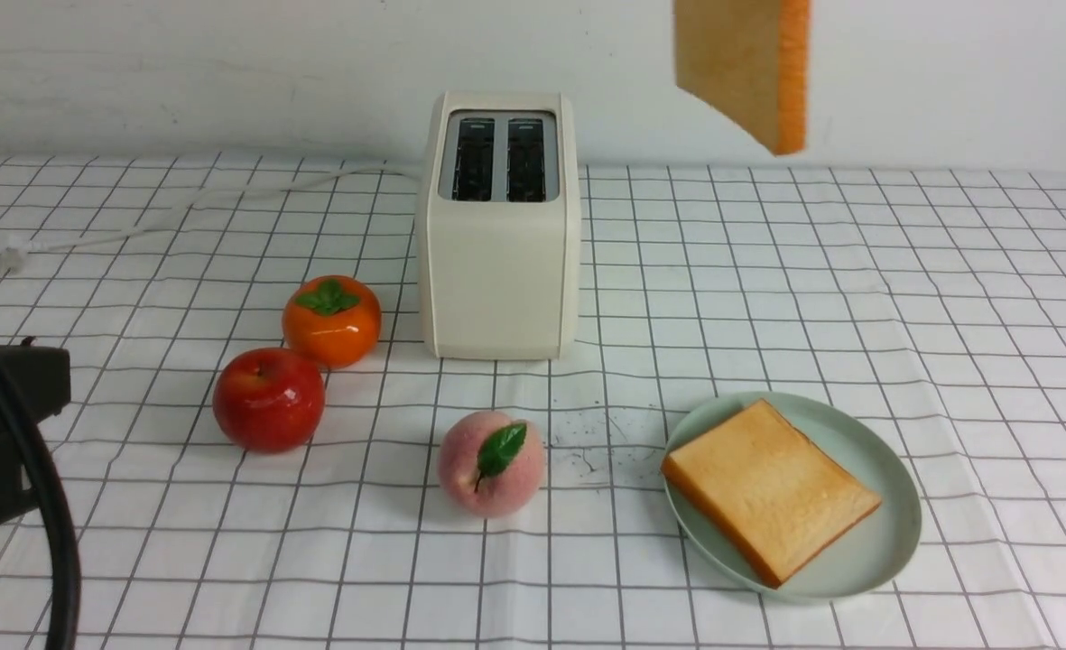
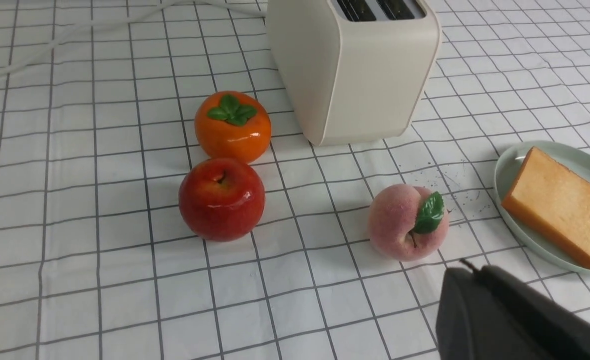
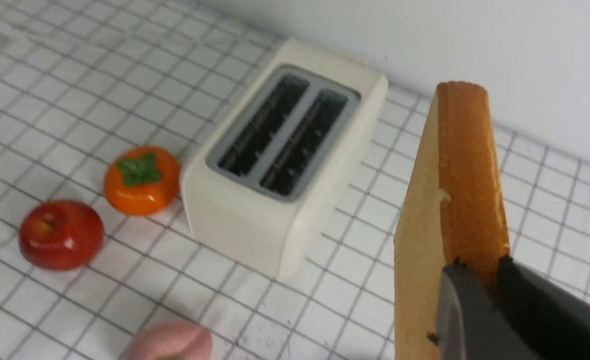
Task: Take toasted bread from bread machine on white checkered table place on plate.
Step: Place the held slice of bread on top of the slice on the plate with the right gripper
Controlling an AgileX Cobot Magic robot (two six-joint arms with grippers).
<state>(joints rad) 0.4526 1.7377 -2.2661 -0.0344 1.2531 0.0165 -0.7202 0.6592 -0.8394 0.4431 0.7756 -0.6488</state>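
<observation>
One slice of toasted bread (image 1: 745, 63) hangs high in the air, to the right of the bread machine (image 1: 499, 226) and above its height. My right gripper (image 3: 478, 266) is shut on that slice's orange-brown crust edge (image 3: 467, 190); the gripper itself is above the top of the front view. Both dark slots (image 3: 280, 145) of the bread machine stand empty. A second slice (image 1: 767, 487) lies flat on the mint-green plate (image 1: 894, 524) at the front right of the white checkered table (image 1: 857, 298). My left gripper (image 2: 467, 268) is shut and empty, well above the table at the left, short of the peach.
An orange persimmon (image 1: 331, 320) and a red apple (image 1: 269, 399) sit left of the bread machine's front, and a pink peach (image 1: 490, 462) lies between them and the plate. A white cord (image 1: 180, 212) runs left to a plug (image 1: 4, 257). A white wall closes the back.
</observation>
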